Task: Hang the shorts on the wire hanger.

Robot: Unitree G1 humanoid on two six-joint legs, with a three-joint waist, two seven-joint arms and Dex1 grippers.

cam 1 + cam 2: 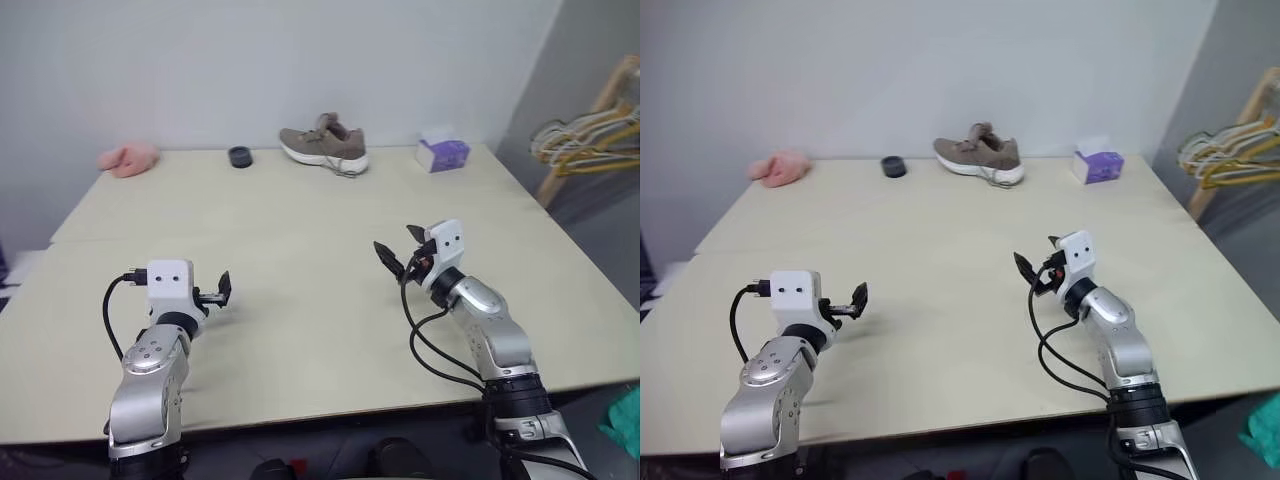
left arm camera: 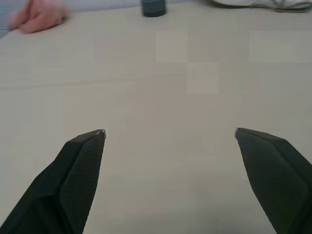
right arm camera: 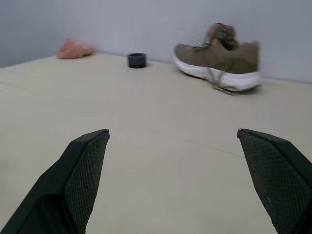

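Hovering over the desk [image 1: 300, 220] in the left eye view, the left jaws stand apart with nothing between the fingers [image 1: 224, 287]. The right jaws are apart and empty too, one finger [image 1: 388, 260] pointing toward the left. Bare desk lies between the two pairs and well ahead of both. Far ahead, along the desk's back edge by the wall, sit a pink cloth [image 1: 128, 158], a dark cup [image 1: 240, 157], a shoe [image 1: 325, 145] and a tissue box [image 1: 442, 153]. Right of the right jaws, past the desk's side edge, hangers [image 1: 585, 135] are bunched on a wooden rack [image 1: 600, 110]; whether the wire hanger is among them I cannot tell. A teal scrap, apparently the shorts [image 1: 625, 420], shows behind and right of the right jaws, below the desk's near edge.

The right eye view gives the same layout.

In the left wrist view, open desk runs ahead of the wide-set fingers [image 2: 78, 170] to the cup and cloth.

In the right wrist view, the fingers [image 3: 83, 170] stand wide, with bare desk ahead up to the shoe.
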